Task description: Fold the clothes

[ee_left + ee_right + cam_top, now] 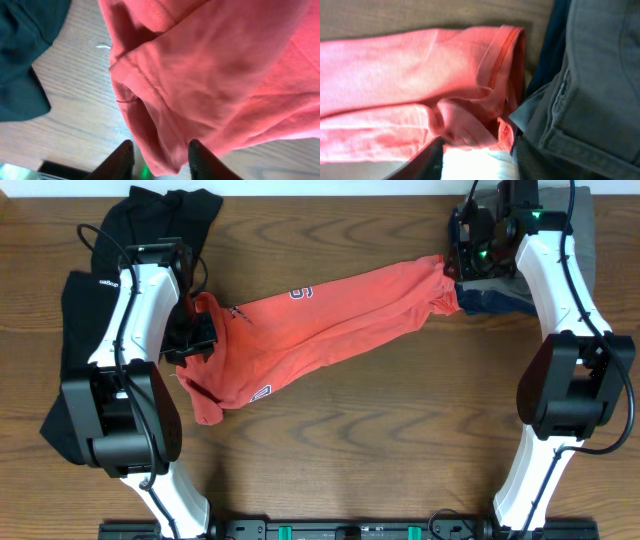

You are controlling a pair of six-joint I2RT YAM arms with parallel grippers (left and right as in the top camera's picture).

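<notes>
The coral-red T-shirt [320, 320] lies stretched in a diagonal band across the table, bunched at both ends. My left gripper [195, 335] is at its lower left end. In the left wrist view a fold of the shirt [215, 75] hangs between the parted fingers of that gripper [162, 157], unpinched. My right gripper [462, 265] is at the upper right end. There its fingers [425, 162] stand apart, with the shirt's hem [470, 130] loose just above the gap. A black garment [150, 215] lies at the back left, behind the left arm.
A grey garment [600, 75] with thick seams and a dark blue one [495, 300] lie under the right arm, touching the shirt's right end. The black garment [25, 50] also runs down the left table edge. Bare wood [380, 430] fills the front.
</notes>
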